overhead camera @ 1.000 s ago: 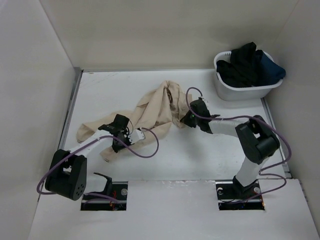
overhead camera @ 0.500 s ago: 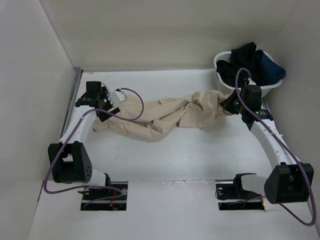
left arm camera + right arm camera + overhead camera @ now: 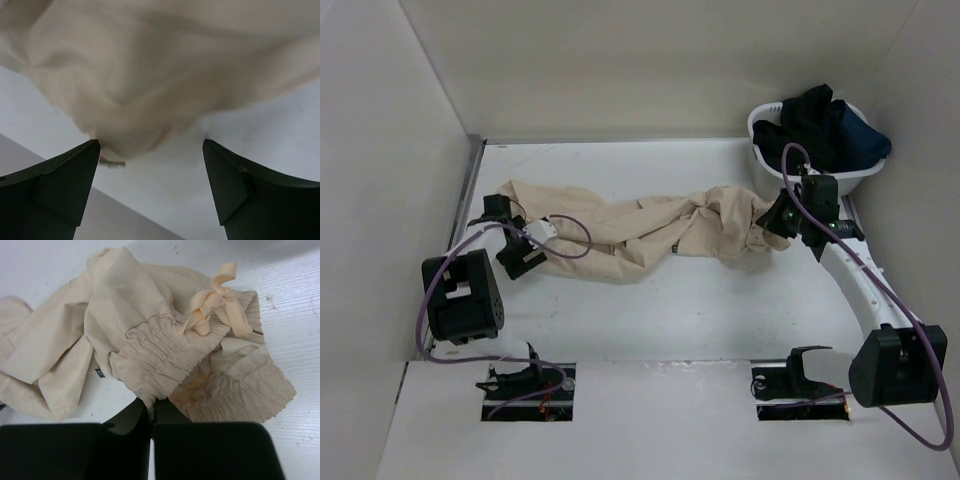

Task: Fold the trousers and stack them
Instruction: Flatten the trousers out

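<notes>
The light beige trousers [image 3: 640, 225] lie stretched in a rumpled band across the table, leg ends at the far left and waist at the right. My right gripper [image 3: 776, 220] is shut on a pinch of the gathered waistband [image 3: 165, 352], just below the drawstring bow [image 3: 220, 300]; a small dark tag [image 3: 99, 372] shows on the cloth. Beside the left leg, my left gripper [image 3: 523, 252] stands open. In the left wrist view the trousers [image 3: 150, 75] lie just beyond the left gripper [image 3: 150, 145], and nothing is between its fingers [image 3: 75, 170].
A white basket [image 3: 790, 185] full of dark clothes [image 3: 815, 125] stands at the back right, close behind my right wrist. White walls close in the table on the left, back and right. The left wall's foot runs near my left gripper.
Both arms swung outward and pulled the bunched trousers into a long band. My left gripper opened, let go of the leg and drew back toward the near side. The right grip stays shut.
</notes>
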Controlling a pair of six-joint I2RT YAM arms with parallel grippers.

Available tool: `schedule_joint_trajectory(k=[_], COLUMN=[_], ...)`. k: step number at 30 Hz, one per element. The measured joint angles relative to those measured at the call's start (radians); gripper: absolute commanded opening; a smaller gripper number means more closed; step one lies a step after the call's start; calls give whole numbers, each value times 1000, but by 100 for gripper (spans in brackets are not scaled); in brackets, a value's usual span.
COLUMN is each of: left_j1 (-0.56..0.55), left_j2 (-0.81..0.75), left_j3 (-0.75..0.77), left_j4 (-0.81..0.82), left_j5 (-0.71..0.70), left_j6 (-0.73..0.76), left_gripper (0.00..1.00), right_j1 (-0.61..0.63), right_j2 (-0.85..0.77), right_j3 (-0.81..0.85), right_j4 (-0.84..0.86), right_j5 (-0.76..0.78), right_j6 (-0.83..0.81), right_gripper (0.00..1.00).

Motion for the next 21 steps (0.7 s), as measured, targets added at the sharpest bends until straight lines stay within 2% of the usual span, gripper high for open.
schedule_joint_trajectory(k=[1,2,3,4,6,10,16,21], left_j1=[0,0,-1,0,0,57,294,338], left_j2=[34,55,77,107,153,158,29,-101], left_j3=[8,27,43,55,82,133,302,315], left_j4=[17,51,80,116,157,119,-14,-77], left_j5=[-10,-18,-26,-29,-51,-60,-57,-67], left_j6=[-4,-6,-15,-23,-30,-37,6,53], left_gripper=[69,50,25,10,0,0,0,1], right_j1=[-1,-2,-3,-8,-24,-96,-223,-283], right_j2=[0,0,0,0,0,-6,-110,-183], right_j3=[0,0,0,0,1,40,73,23], right_j4=[-2,-7,-16,-29,-62,-199,-312,-319], right_j5=[-1,-3,-3,-8,-16,-26,7,2], right_j6=[-2,-4,-7,-14,-31,-84,-127,-126], right_gripper=[3,2,2,1,1,2,3,4])
